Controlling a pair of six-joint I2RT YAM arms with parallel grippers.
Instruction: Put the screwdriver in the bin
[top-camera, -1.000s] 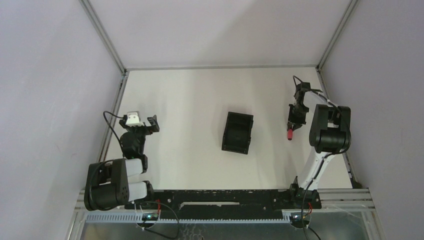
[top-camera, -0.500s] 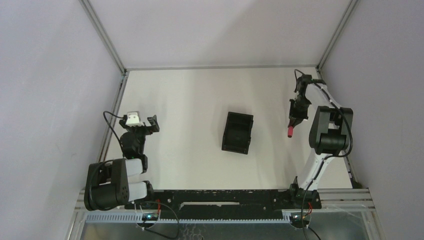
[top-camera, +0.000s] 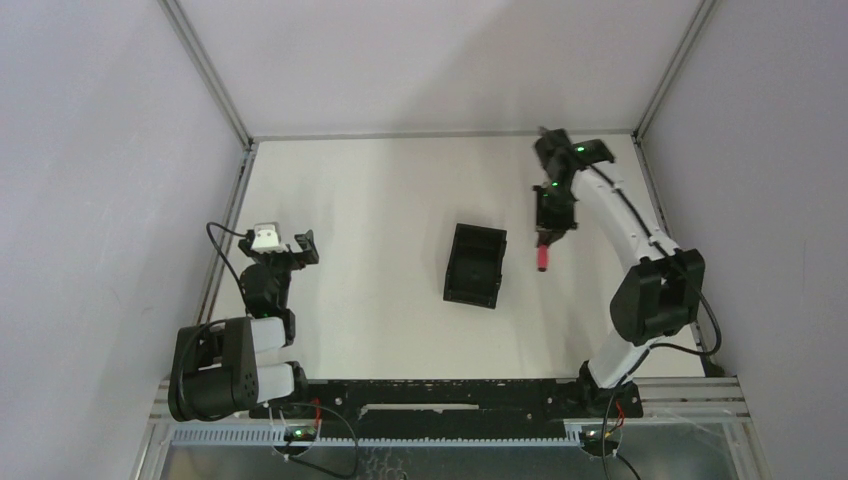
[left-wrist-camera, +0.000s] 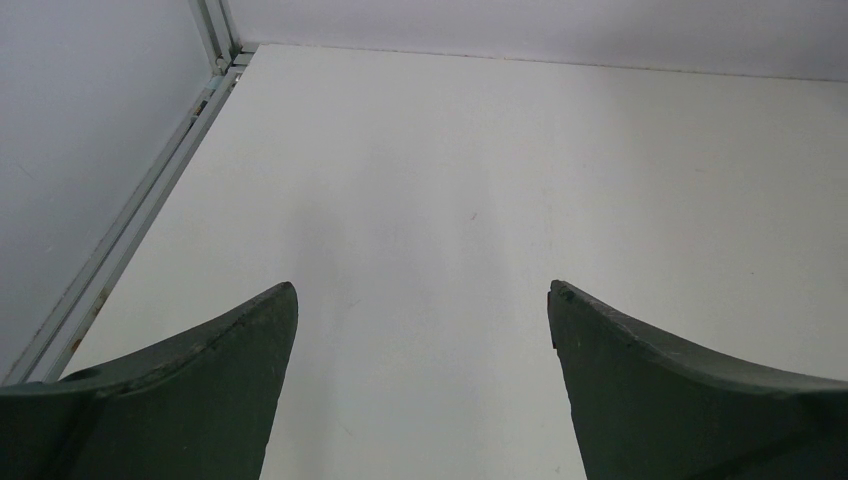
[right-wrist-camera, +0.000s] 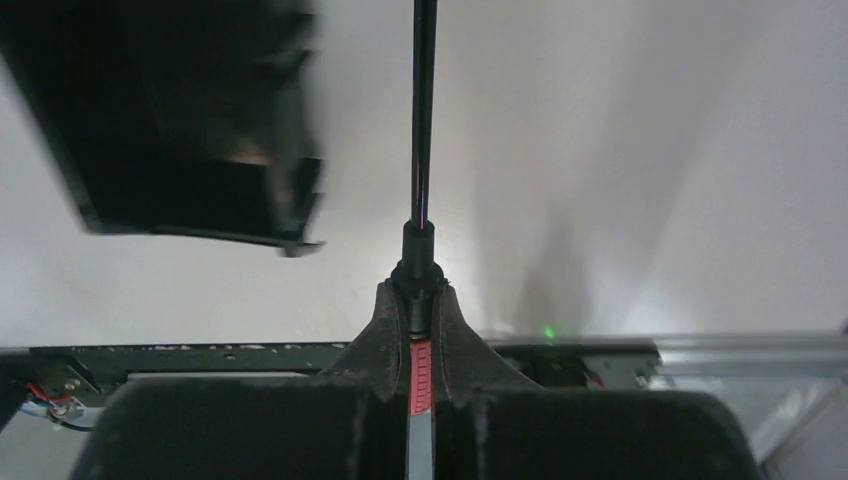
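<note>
— Where's the screwdriver (top-camera: 542, 260)?
— Pinched in my right hand (right-wrist-camera: 420, 335), fingers pressed onto its red handle, dark shaft sticking out ahead. It sits just to the right of the bin (top-camera: 475, 264), not over it.
— And the bin?
— Open-topped, standing on the white surface (top-camera: 380, 200), near the middle.
— Your left hand?
— My left hand (left-wrist-camera: 420, 300) is spread wide and holds nothing, over bare surface near the left rail (left-wrist-camera: 150, 210).
</note>
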